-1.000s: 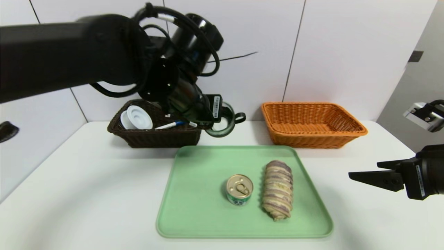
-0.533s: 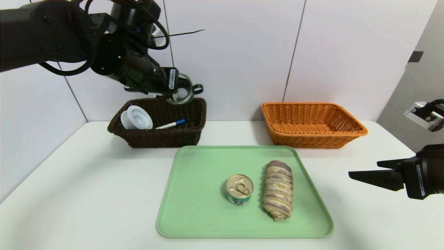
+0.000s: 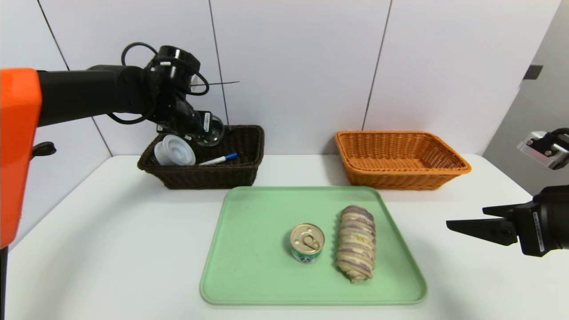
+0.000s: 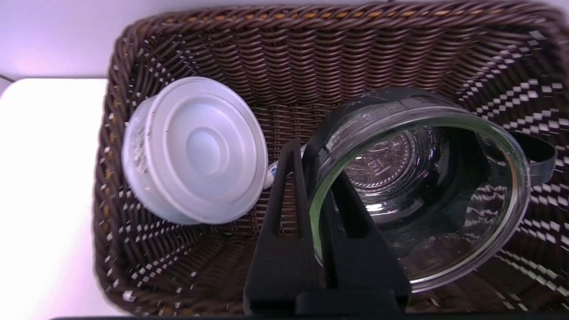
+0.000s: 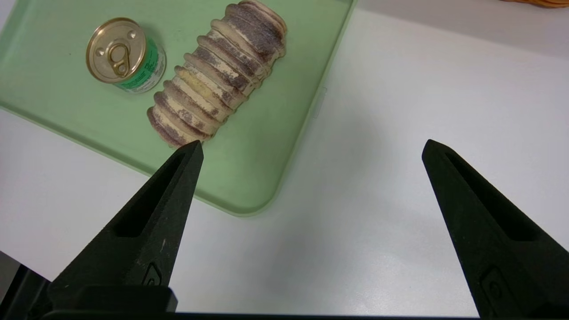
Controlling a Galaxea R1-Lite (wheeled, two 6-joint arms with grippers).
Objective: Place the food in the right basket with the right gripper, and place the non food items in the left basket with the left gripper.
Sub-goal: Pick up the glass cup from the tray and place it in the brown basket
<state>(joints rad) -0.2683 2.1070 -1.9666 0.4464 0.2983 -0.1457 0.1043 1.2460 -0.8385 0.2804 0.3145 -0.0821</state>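
**Glass cup over the dark basket, ready to drop**

My left gripper (image 4: 318,178) is clenched on the rim of the small clear glass cup with a black handle (image 4: 418,186), one finger inside and one outside, so it hangs tilted above the rectangular dark brown wicker basket (image 3: 249,138). Already lying inside are the white round plastic dispenser (image 4: 195,149) and the white marker with a blue cap (image 3: 218,159). My right gripper (image 3: 471,224) waits released beside the green tray (image 3: 249,266), where the gold-lidded can (image 3: 306,242) and striped bread roll (image 3: 355,242) sit, away from the orange wicker basket (image 3: 444,171).
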